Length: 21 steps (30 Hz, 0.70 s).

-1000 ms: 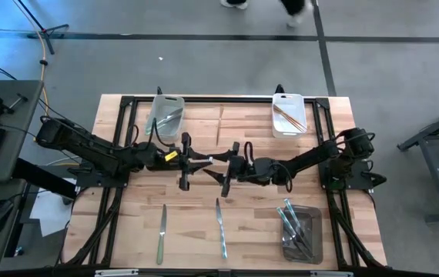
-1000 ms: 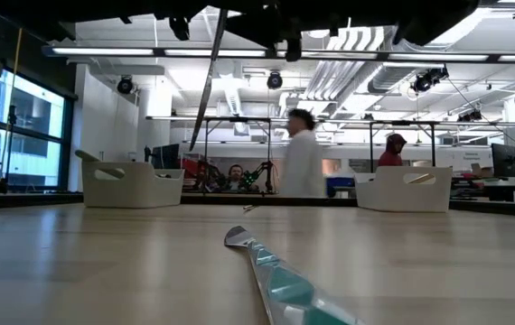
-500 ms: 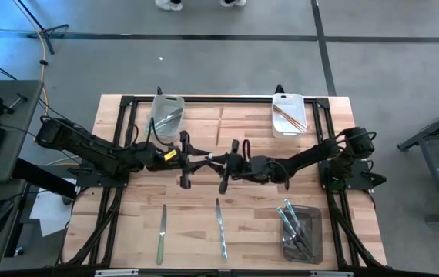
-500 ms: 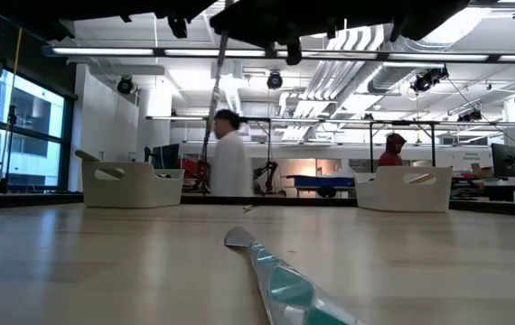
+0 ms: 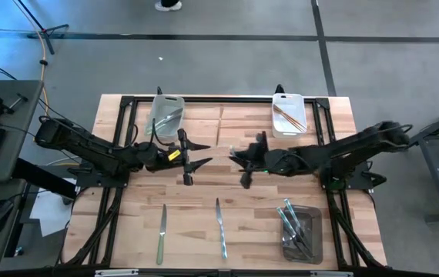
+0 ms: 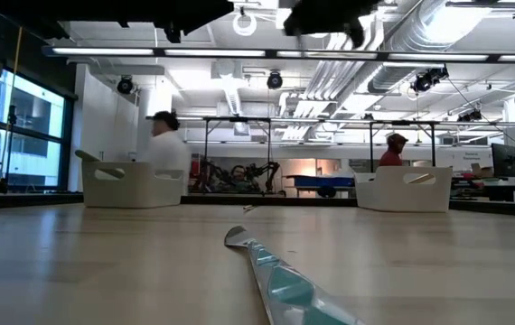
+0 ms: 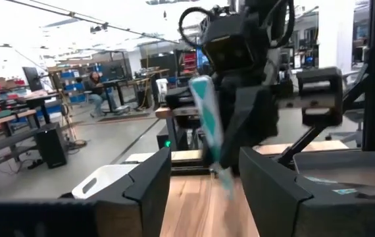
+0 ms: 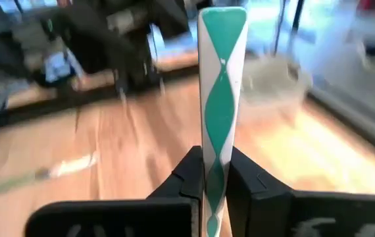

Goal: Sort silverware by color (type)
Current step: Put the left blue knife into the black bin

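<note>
My right gripper (image 5: 242, 165) hovers above the table's middle, shut on a piece of silverware with a green-and-white handle (image 8: 222, 99). That piece also shows in the left wrist view as a teal utensil (image 7: 207, 125). My left gripper (image 5: 192, 159) stands open just left of it, its fingers (image 7: 147, 191) apart and bare. Two more utensils lie flat on the wood near the front edge: one (image 5: 161, 235) on the left, and a blue-green one (image 5: 220, 228) which runs toward the low view's camera (image 6: 276, 282). My right gripper pinches the utensil's handle (image 8: 215, 172) between its two fingers (image 8: 186, 176). The fingers come level from the table's right and lie across the utensil. The utensil stands nearly upright, its broad handle end (image 7: 197, 89) up and its thin end (image 7: 229, 189) below, clear of the table.
A clear bin (image 5: 165, 115) with silver pieces stands at the far left. A white bin (image 5: 289, 115) with gold pieces is at the far right, and a clear bin (image 5: 300, 231) with blue-green pieces at the near right. People move in the room beyond.
My left gripper has opened and let go of the upright utensil. My right gripper has shut on it and drawn it away toward the table's right edge, still upright and clear of the table.
</note>
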Each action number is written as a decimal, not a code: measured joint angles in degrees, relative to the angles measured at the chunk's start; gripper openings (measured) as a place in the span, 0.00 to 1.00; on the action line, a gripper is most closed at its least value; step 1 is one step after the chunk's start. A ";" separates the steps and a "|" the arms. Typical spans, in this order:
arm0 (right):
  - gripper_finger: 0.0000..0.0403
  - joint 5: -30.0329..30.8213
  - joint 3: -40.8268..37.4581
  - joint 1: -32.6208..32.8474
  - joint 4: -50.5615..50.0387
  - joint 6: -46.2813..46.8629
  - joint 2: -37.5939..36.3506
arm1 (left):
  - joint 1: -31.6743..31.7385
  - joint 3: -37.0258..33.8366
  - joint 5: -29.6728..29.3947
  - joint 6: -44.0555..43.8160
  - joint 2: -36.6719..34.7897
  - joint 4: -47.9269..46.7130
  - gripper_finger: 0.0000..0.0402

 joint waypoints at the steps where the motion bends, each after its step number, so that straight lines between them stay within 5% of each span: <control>1: 0.03 -0.02 0.68 0.60 -5.34 2.66 -1.56 | 0.00 0.00 -0.10 0.17 0.00 -0.25 0.41; 8: 0.03 -1.54 13.03 8.03 -42.71 25.90 -4.49 | 0.02 -0.02 -0.16 0.86 0.00 -2.05 0.33; 12: 0.03 -4.75 18.71 13.70 -55.22 40.26 -3.43 | 0.04 -0.02 -0.32 0.17 0.00 -3.46 0.26; 21: 0.03 -5.31 16.44 27.67 -63.85 72.20 -3.12 | 0.04 -0.02 -1.56 -0.11 0.00 -4.60 0.14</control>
